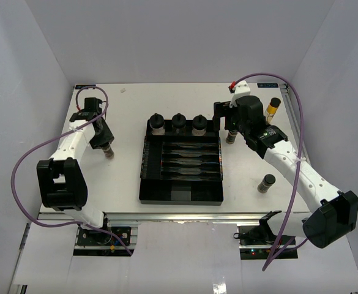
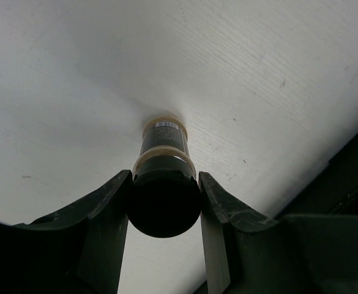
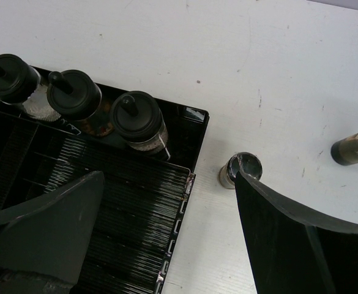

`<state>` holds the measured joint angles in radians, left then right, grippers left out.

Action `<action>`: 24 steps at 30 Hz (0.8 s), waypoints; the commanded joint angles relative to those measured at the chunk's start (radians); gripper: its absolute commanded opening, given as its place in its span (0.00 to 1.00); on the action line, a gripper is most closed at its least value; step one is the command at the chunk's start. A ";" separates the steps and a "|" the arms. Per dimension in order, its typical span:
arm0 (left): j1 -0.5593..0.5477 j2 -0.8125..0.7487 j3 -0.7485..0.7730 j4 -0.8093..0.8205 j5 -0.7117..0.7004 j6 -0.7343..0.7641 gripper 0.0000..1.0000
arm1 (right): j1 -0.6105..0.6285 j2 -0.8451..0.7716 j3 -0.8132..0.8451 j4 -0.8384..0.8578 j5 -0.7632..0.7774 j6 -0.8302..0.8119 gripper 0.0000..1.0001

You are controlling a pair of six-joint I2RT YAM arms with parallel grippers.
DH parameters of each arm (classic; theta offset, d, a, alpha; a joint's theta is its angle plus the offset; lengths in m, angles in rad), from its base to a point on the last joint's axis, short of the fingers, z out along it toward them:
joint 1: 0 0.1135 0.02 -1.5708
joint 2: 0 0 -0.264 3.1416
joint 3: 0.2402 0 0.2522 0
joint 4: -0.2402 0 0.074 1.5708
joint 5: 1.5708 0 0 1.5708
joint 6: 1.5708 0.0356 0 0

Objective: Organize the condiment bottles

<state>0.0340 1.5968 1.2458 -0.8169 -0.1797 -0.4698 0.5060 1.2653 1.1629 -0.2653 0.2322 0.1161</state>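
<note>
Three squat bottles with knobbed black lids [image 1: 178,123] stand in a row at the back of the black tray [image 1: 180,195]; they also show in the right wrist view [image 3: 76,101]. My left gripper [image 1: 106,147] is shut on a slim dark bottle [image 2: 163,184], standing on the table at the left. My right gripper [image 3: 169,202] is open and empty, high over the tray's right edge. A small bottle [image 3: 240,169] stands just right of the tray, beside my right finger. Another dark bottle [image 1: 265,183] stands at the right, and a yellowish one [image 1: 272,108] at the back right.
The tray's ribbed black rack [image 3: 105,208] fills its middle. White walls close in the table on the left, back and right. The right arm's purple cable [image 1: 292,104] loops over the back right corner.
</note>
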 commanded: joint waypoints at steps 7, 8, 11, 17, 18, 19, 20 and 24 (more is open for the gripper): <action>-0.328 -0.189 0.142 -0.216 -0.049 0.023 0.00 | 0.000 -0.073 0.017 -0.056 -0.010 0.017 0.94; -0.366 -0.200 0.146 -0.232 -0.044 0.015 0.00 | 0.000 -0.081 0.017 -0.070 -0.005 0.020 0.94; -0.443 -0.245 0.158 -0.278 -0.031 0.005 0.00 | 0.000 -0.098 0.008 -0.095 0.004 0.029 0.94; -0.618 -0.337 0.149 -0.268 0.054 -0.019 0.00 | 0.000 -0.142 -0.023 -0.119 0.009 0.043 0.94; -0.640 -0.344 0.135 -0.263 0.055 -0.032 0.00 | 0.000 -0.147 -0.037 -0.121 0.010 0.046 0.94; -0.669 -0.349 0.122 -0.260 0.054 -0.042 0.00 | 0.000 -0.154 -0.046 -0.121 0.011 0.050 0.94; -0.699 -0.353 0.109 -0.257 0.053 -0.050 0.00 | -0.001 -0.161 -0.053 -0.121 0.012 0.054 0.94; -0.778 -0.365 0.045 -0.220 0.041 -0.095 0.00 | 0.000 -0.174 -0.070 -0.129 0.016 0.059 0.94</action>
<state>-0.6815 1.2594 1.3499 -1.0638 -0.1416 -0.5015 0.5060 1.1158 1.1062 -0.3934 0.2336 0.1580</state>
